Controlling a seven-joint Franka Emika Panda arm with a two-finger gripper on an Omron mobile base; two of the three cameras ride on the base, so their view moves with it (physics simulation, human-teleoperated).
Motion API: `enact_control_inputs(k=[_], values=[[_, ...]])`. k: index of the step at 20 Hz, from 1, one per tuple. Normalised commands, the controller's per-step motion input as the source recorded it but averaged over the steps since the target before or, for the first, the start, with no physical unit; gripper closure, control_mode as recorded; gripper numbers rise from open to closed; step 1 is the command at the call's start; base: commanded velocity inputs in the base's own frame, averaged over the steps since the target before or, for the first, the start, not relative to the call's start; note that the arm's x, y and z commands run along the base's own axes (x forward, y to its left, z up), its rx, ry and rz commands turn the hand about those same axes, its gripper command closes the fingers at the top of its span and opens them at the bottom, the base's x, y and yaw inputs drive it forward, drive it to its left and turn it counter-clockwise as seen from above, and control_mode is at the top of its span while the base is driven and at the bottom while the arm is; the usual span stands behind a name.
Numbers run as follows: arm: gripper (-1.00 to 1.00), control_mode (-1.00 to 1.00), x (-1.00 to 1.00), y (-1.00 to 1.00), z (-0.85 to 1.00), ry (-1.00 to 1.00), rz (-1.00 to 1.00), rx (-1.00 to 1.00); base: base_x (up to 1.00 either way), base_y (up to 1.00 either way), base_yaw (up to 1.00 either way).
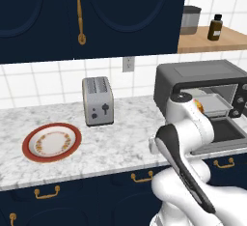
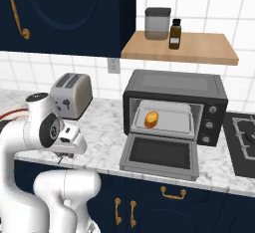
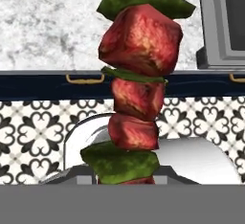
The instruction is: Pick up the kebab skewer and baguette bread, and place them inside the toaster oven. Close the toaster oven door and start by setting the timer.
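Note:
The kebab skewer [image 3: 136,74], red meat chunks with green pepper pieces, stands close up in the hand view, rising from the bottom where my fingers are hidden. My gripper [image 2: 64,152] hangs over the counter's front edge, left of the toaster oven [image 2: 174,85], and is shut on the skewer. The baguette bread [image 2: 152,119] lies on the metal tray inside the oven. The toaster oven door [image 2: 159,153] is folded down flat and open. In the left base view my arm hides part of the oven [image 1: 202,75] and its door [image 1: 226,133].
A silver slot toaster [image 1: 98,100] stands at the back of the marble counter, with a red-rimmed plate [image 1: 52,142] to its left. A wooden shelf [image 2: 179,48] above the oven holds a jar and a bottle. A stove [image 2: 244,137] lies right of the oven.

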Motion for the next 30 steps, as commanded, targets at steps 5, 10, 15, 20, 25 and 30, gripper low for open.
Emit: enact_control_inputs(k=[5, 10, 15, 20, 25, 30], values=[[1.0, -1.0, -0.03, -1.0, 0.0, 0.0, 0.0, 0.0, 0.0, 0.0, 0.0], [1.0, -1.0, 0.0, -1.0, 0.0, 0.0, 0.0, 0.0, 0.0, 0.0, 0.0], [1.0, -1.0, 0.12, -0.95, 0.0, 0.0, 0.0, 0.0, 0.0, 0.0, 0.0], [1.0, -1.0, 0.83, -0.65, 0.09, 0.01, 0.0, 0.03, 0.0, 0.0, 0.0], [1.0, -1.0, 0.91, -0.52, 0.04, 0.05, 0.0, 0.06, 0.0, 0.0, 0.0], [1.0, -1.0, 0.77, -0.55, -0.04, 0.04, 0.0, 0.04, 0.0, 0.0, 0.0]])
